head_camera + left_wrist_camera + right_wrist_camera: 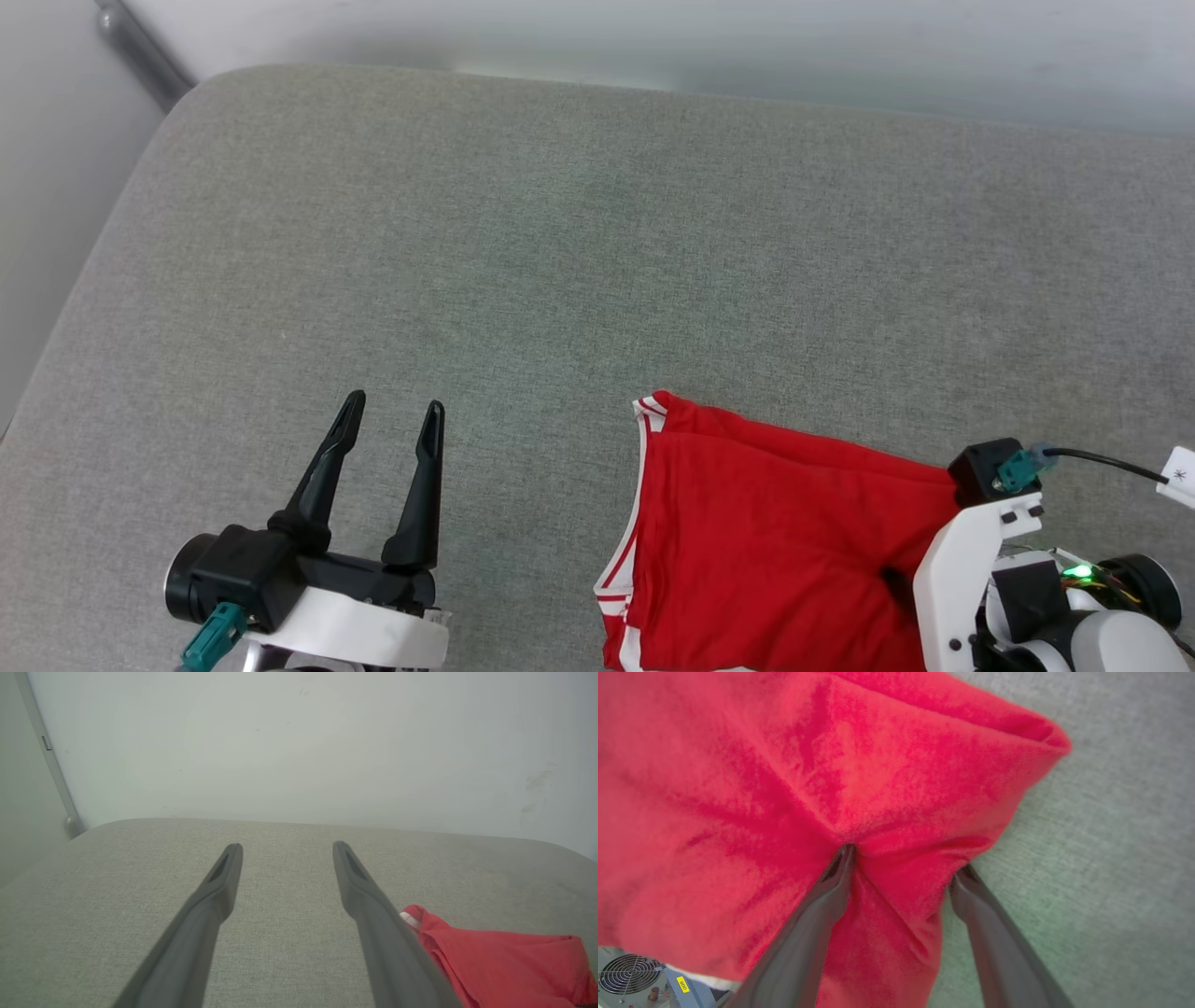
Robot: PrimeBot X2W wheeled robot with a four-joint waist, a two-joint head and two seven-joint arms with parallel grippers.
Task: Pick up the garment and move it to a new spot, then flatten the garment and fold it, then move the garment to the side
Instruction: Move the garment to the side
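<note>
Head view first: the garment [766,541] is a red jersey sitting in the lower middle to lower right of the frame, on a grey fabric cushion [523,243] that takes up most of the shot. You can see its red-and-white striped trim [624,569] running down its left edge. The plain red side is up, I can't see any lettering. The left gripper [394,408] is at the lower left, fingers pointing up the frame and spread apart with nothing between them, well clear of the jersey. The right gripper [901,586] is at the lower right, tipped down onto the right part of the cloth, with most of its fingers hidden behind the white wrist housing.

Left wrist view: both dark fingers run up from the bottom edge, wide apart over bare cushion, holding nothing. The jersey pokes in at the lower right, partly behind the right-hand finger. A pale wall [299,742] is across the top.

Right wrist view: red cloth covers the left and centre, cushion on the right. The fingers are spread wide. The left-hand tip is pressed into the fabric, the right-hand one sits right at the cloth's edge, and a ridge of fabric lies between them. It isn't pinched, so there's no actual grip. A fan grille [626,975] shows at the lower left corner.
</note>
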